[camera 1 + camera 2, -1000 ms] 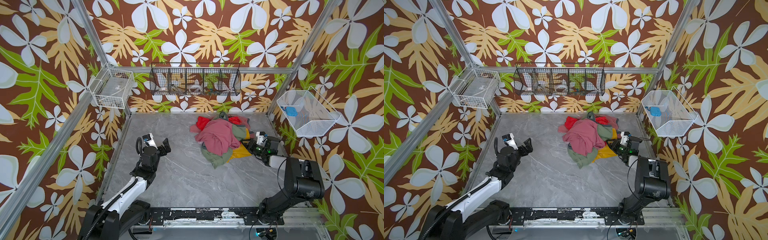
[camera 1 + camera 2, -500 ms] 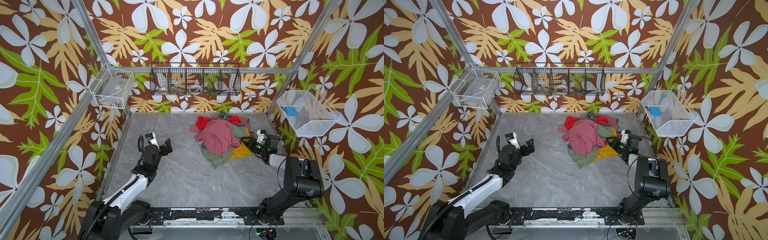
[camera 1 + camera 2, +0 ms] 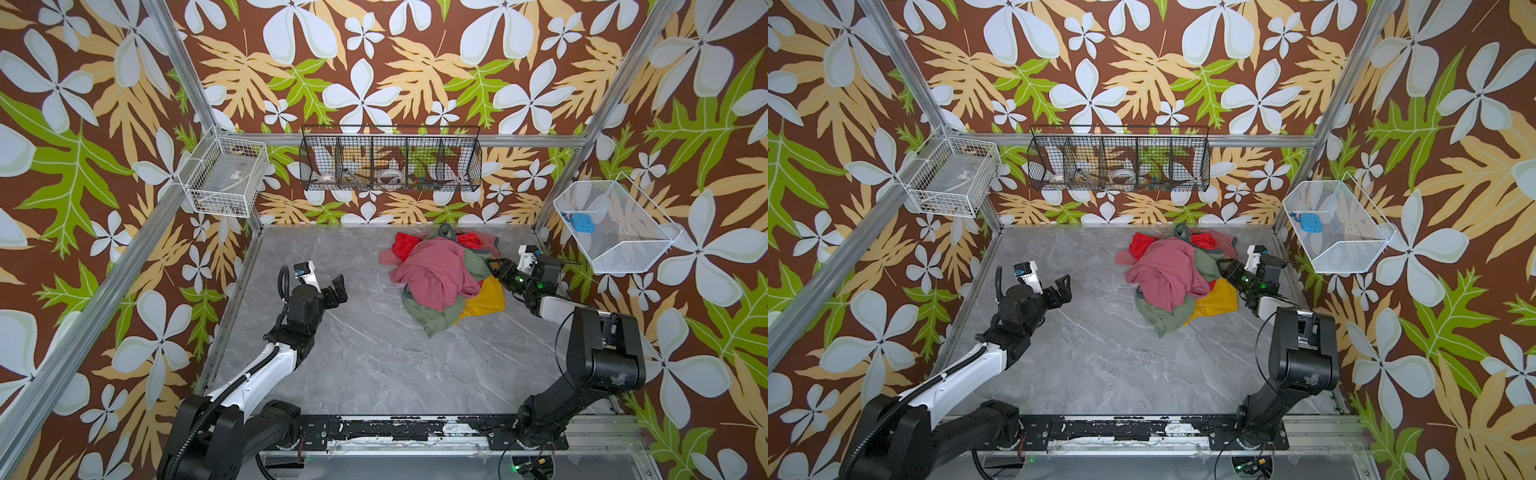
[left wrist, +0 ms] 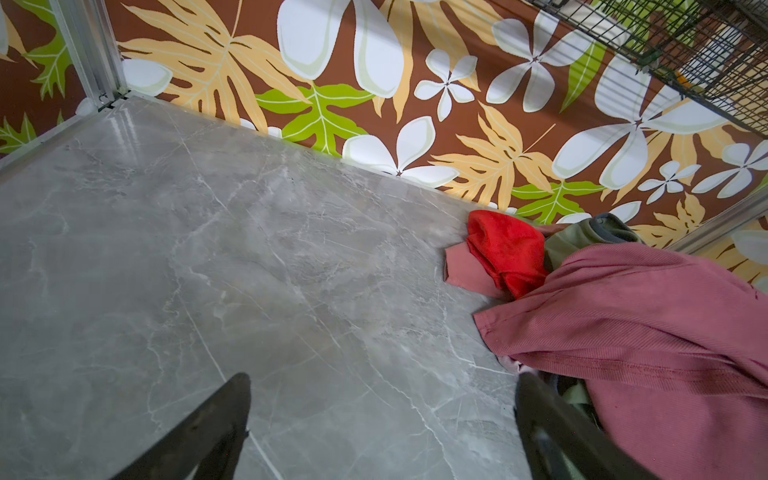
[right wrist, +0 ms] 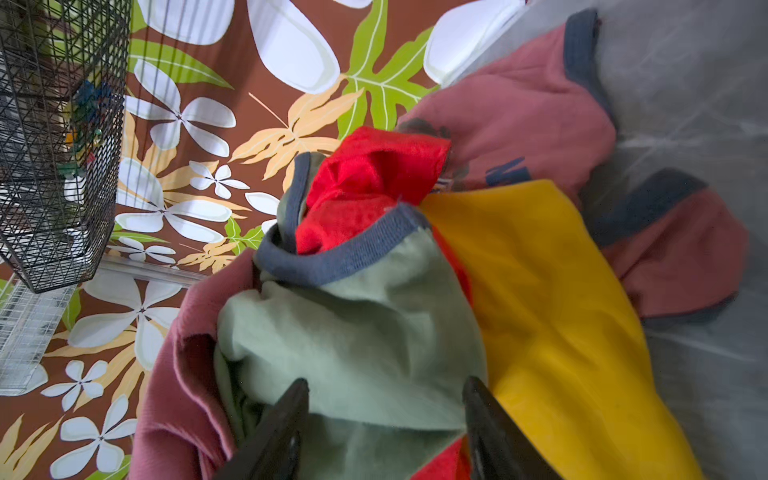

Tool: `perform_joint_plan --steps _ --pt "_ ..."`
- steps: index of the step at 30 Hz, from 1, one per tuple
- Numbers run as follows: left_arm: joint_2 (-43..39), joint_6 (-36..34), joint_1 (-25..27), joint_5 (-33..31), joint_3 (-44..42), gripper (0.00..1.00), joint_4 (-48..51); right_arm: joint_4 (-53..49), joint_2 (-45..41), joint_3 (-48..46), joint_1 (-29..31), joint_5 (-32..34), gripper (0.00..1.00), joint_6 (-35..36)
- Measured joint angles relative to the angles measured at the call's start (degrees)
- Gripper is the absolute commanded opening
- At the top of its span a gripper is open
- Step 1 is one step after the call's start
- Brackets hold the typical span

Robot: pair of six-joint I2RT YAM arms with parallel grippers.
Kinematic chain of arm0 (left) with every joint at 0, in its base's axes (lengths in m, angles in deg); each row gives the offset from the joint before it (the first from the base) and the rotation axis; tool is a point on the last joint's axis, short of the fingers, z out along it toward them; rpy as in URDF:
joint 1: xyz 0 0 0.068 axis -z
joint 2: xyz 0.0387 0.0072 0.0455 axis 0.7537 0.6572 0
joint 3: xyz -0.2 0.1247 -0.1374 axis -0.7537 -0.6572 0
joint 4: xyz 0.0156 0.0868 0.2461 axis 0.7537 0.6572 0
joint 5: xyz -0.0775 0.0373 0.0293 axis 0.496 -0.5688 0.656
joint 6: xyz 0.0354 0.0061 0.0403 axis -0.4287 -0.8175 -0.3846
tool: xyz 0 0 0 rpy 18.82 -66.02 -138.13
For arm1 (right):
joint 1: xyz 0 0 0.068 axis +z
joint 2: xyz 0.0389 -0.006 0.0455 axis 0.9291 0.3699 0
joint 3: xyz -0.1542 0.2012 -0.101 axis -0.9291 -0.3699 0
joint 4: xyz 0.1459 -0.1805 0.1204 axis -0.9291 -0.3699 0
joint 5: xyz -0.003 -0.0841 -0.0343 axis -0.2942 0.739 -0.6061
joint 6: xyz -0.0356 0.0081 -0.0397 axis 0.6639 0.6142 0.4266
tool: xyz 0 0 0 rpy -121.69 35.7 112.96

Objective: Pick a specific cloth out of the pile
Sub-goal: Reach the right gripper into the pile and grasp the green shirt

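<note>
Your right gripper (image 5: 386, 388) just widened its jaws astride the sage-green cloth (image 5: 353, 328), nothing clamped yet, so close next; left gripper (image 4: 382, 384) waits spread wide.

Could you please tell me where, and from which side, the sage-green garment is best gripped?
Grip the sage-green garment by the bunched fold exposed on the right flank of the pile, between the dusty-pink cloth and the mustard cloth. Come from the right, where the open right gripper faces it; elsewhere the dusty-pink cloth covers most of it.
</note>
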Motion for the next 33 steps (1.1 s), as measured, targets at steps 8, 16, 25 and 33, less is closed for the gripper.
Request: perform_joint_plan --steps 8,16,25,33 --pt "0.1 0.0 0.0 0.8 0.0 0.99 0.5 -8.1 8.7 11.1 4.3 3.3 0.54 6.9" --pt "-0.6 0.0 0.0 1.0 0.0 0.99 1.4 -10.6 6.4 10.0 6.9 5.9 0.01 10.4" --pt "-0.3 0.2 0.0 1.3 -1.1 0.99 1.5 -11.0 -9.4 0.8 12.8 13.2 0.00 12.4" --pt "1.2 0.7 0.5 2.7 -1.7 0.98 0.9 -13.6 -15.0 -3.4 23.0 18.4 0.00 12.0"
